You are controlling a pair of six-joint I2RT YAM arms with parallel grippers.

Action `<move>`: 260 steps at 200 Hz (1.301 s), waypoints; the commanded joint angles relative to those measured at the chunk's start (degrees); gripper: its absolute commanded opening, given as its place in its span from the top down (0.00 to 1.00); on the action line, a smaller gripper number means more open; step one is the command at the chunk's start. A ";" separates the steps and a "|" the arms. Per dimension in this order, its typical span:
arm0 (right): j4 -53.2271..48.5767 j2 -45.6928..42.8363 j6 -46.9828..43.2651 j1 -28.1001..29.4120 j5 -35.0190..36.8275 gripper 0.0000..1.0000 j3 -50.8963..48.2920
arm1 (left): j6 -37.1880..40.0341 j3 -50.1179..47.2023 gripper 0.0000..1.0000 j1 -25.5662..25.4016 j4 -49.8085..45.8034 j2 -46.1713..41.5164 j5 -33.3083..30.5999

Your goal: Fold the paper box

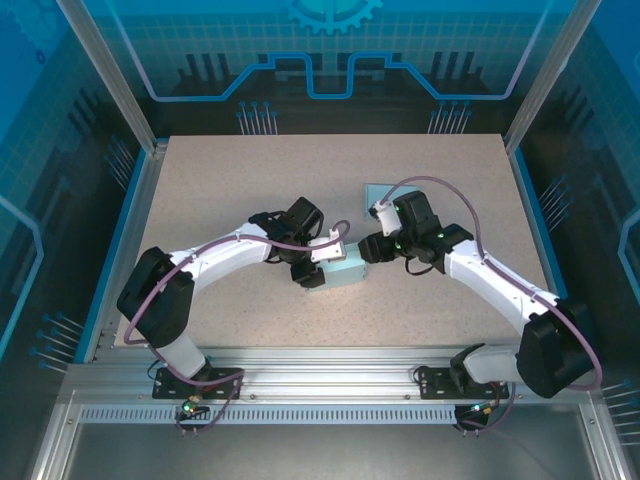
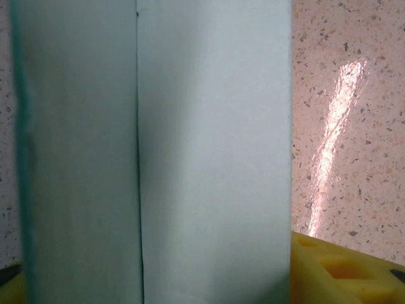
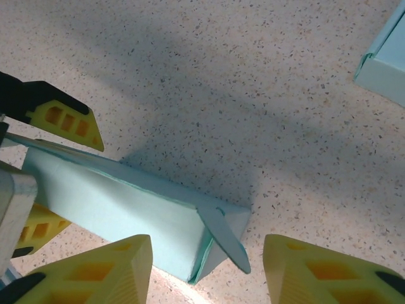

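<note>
Pale teal box (image 3: pixel 120 215), speckled beige table (image 3: pixel 221 76)

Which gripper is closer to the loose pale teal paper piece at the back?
Right. Right gripper: close, on the near side of the pale teal paper piece. Left gripper: farther, across the teal paper box.

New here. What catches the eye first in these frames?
The pale teal paper box at the middle of the table: the left pincer straddles one end, and the right pincer hovers open at the other, by a loose flap. A second teal piece lies farther back on the right.
</note>
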 commanded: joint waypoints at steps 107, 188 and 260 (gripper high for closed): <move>-0.51 2.87 4.81 4.04 2.42 0.87 2.28 | -1.62 -0.96 0.47 0.40 1.91 -1.05 -2.42; -0.26 3.46 12.42 6.40 5.99 0.94 3.00 | -2.55 -0.87 0.53 0.32 1.96 -0.34 -1.90; 2.66 3.89 16.22 7.47 4.84 0.94 2.21 | -2.99 -0.69 0.54 -0.02 2.35 0.45 -2.16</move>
